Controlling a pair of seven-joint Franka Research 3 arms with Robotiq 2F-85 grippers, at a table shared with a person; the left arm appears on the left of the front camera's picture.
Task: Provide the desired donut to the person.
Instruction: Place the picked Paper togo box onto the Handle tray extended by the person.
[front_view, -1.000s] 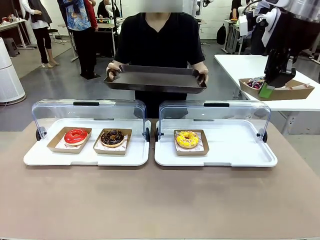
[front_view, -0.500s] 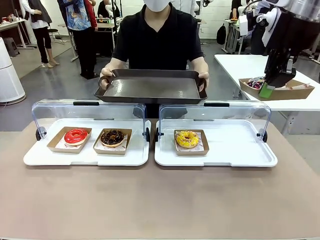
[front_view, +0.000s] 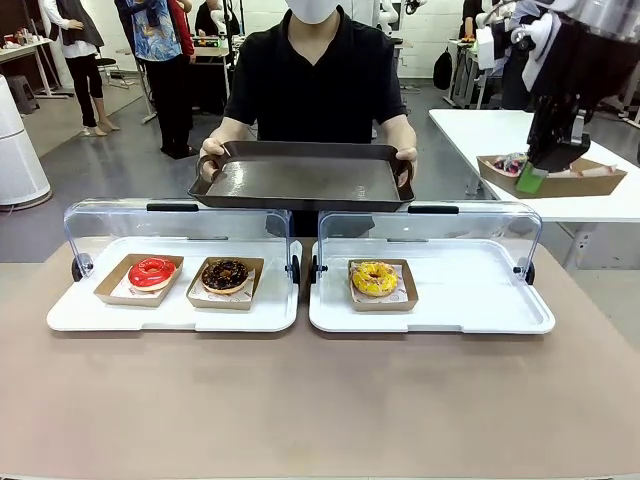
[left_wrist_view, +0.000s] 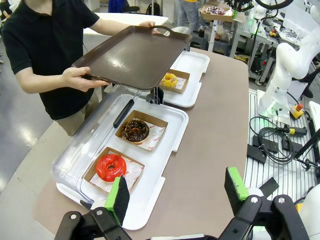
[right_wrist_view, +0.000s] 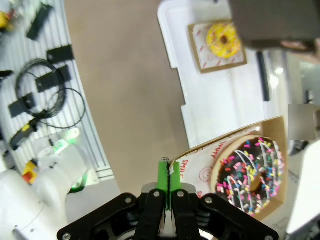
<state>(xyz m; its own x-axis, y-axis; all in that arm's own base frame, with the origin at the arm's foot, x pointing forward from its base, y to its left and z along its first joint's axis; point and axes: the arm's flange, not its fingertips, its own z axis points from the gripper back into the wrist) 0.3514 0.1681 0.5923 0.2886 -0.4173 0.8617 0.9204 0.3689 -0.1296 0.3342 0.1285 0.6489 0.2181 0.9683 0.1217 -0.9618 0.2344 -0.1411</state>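
sprinkled donut (right_wrist_view: 250, 172): chocolate icing with coloured sprinkles, in an open cardboard boat (right_wrist_view: 220, 150), held in the air on the robot's right, above the right case (front_view: 500, 310) and off to one side of the brown tray (front_view: 300, 178) — not yet over it.
right pincer (right_wrist_view: 169, 175): clenched on the boat's thin side wall, so the icing goes untouched.
brown tray: the person (front_view: 315, 80) grips it by both end handles, holding it above the raised lids and tipped a little toward the robot — offered, I judge, as the landing place.
left pincer (left_wrist_view: 177, 190): released, jaws wide and empty, held up off to the side of the left case (front_view: 70, 318), clear of the hand-over.
cases: both on the table (front_view: 300, 410), clear lids swung back; red donut (front_view: 152, 272) and chocolate donut (front_view: 225, 275) in the left, yellow donut (front_view: 375, 278) in the right, each in its own boat.
next: probably carry the boat across and set its base flat on the tray before letting go.
risk: a one-wall hold on soft card may let the boat sag or tip.
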